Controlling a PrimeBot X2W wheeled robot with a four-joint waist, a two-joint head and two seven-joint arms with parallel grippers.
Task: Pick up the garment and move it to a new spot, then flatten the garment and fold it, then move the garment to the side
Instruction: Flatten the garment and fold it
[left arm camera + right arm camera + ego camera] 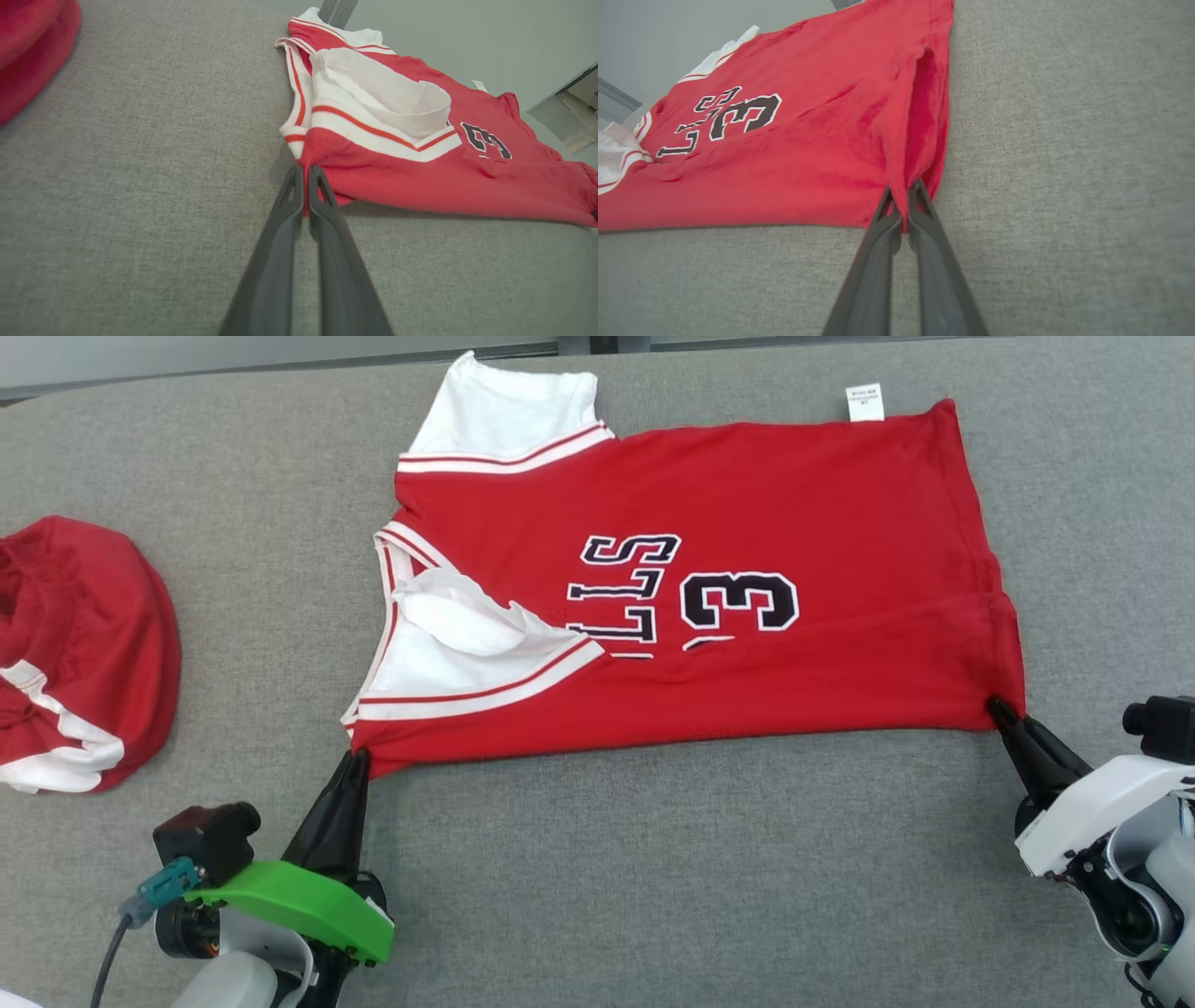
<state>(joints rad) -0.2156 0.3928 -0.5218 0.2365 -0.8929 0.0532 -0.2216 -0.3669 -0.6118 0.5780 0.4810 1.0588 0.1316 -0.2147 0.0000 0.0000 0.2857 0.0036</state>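
Red, soft and light, the jersey [794, 476] lies spread toward the far edge of the grey surface [653, 877], likely to sag unless held at two corners, and the left fingers [350, 779] and right fingers [1008, 719] are pinched shut on its near corners.

On my remote feed, a grey woven tabletop [653, 859] lies broad and flat under even, soft light. Beyond its far edge I see a plain pale grey wall [467, 32], broken by a dark upright post [338, 11] and a framed panel [567, 112] at one side.
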